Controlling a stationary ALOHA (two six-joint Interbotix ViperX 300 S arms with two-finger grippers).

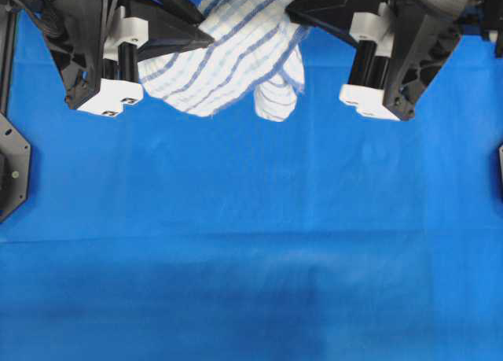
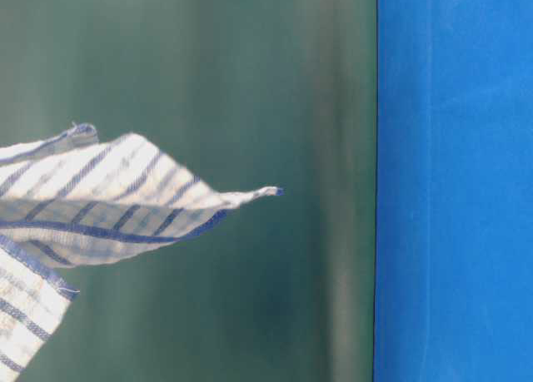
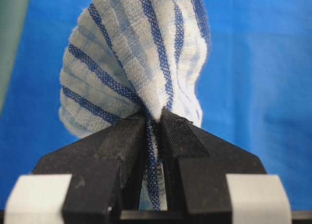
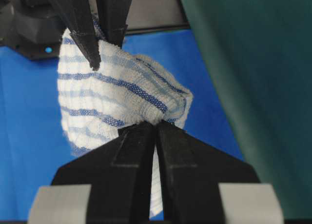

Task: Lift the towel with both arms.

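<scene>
1. One small white soft cloth towel (image 1: pixel 236 50) with thin blue stripes running side by side hangs in the air above the bench, near the top edge of the overhead view, bunched and sagging between the two arms.
2. In the table-level view only part of the towel (image 2: pixel 100 203) shows, at the left edge, one corner drawn out to a point against a blurred dark green background.
3. Two black robot arms with white plastic fittings are in view, one on each side of the towel.
4. The left claw (image 1: pixel 211 37) is clamped on the towel's left part; in the left wrist view its claw (image 3: pixel 155 117) has both jaws pressed together on a fold of fabric, which fans out beyond the tips.
5. The right claw (image 1: pixel 292 12) pinches the towel's right part; in the right wrist view the claw (image 4: pixel 155 124) is likewise closed tight on a gathered corner, and the left claw (image 4: pixel 107 50) shows beyond it, gripping the far side.
6. One plain blue tablecloth (image 1: pixel 251 243) covers the bench, with faint creases running across it.
</scene>
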